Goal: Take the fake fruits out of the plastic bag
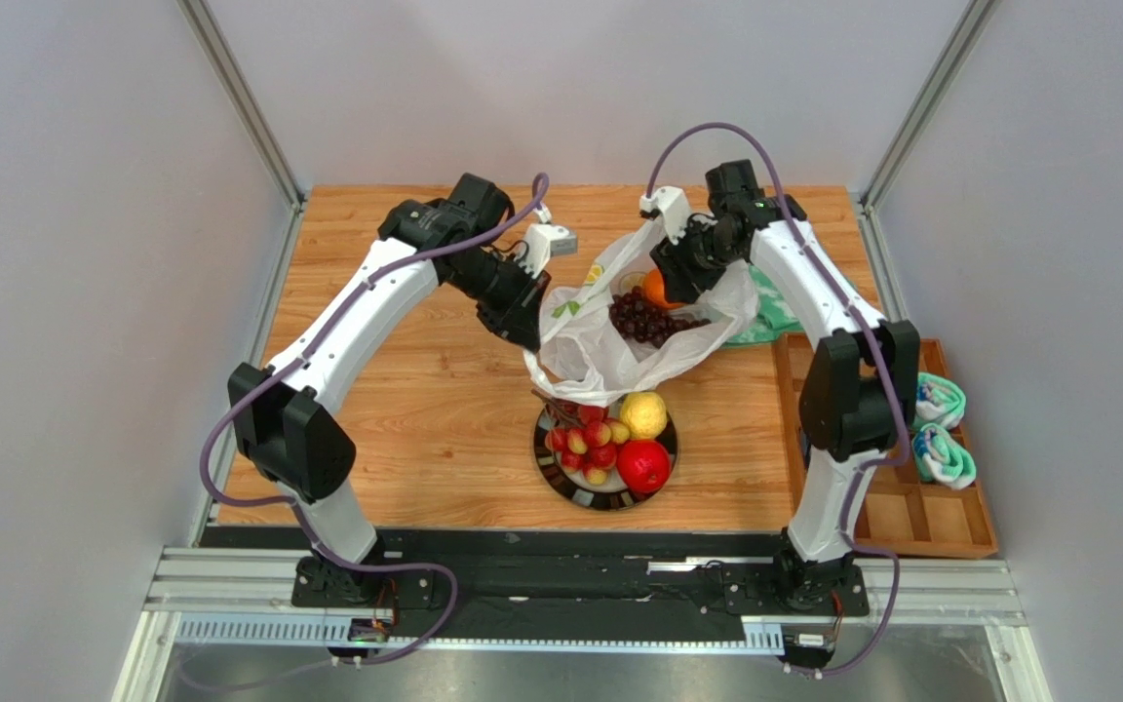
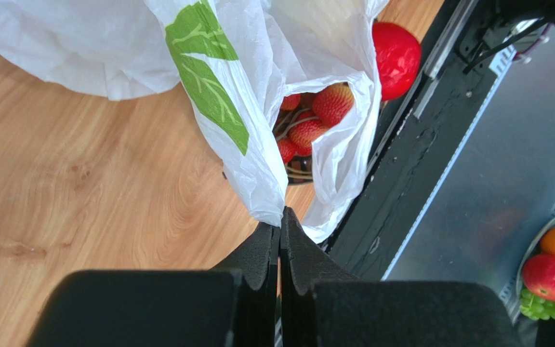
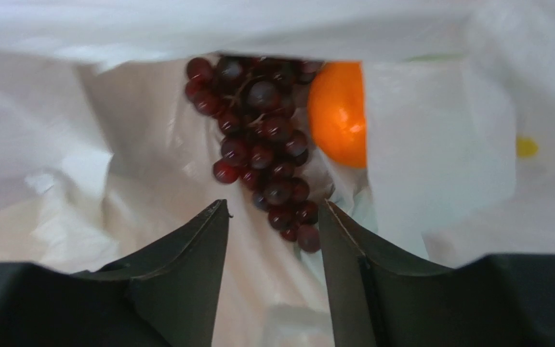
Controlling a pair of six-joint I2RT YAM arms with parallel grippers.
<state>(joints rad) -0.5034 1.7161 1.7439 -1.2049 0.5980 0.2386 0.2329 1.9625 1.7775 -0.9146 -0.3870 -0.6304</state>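
The white plastic bag (image 1: 600,329) lies open at the table's middle back, with dark purple grapes (image 1: 642,318) and an orange (image 1: 658,287) inside. My left gripper (image 1: 531,310) is shut on the bag's left edge (image 2: 259,181) and holds it up. My right gripper (image 1: 677,271) is open inside the bag's mouth; in the right wrist view the grapes (image 3: 266,152) lie just ahead of the fingertips and the orange (image 3: 340,116) is beyond them on the right. On the dark-rimmed plate (image 1: 565,477) sit a yellow lemon (image 1: 644,414), a red apple (image 1: 644,467) and a red-yellow berry cluster (image 1: 587,443).
A wooden tray (image 1: 897,515) with rolled cloths (image 1: 943,433) stands at the right edge. A green-and-white cloth (image 1: 768,316) lies behind the bag on the right. The plate lies just in front of the bag. Grey walls close in the table on three sides.
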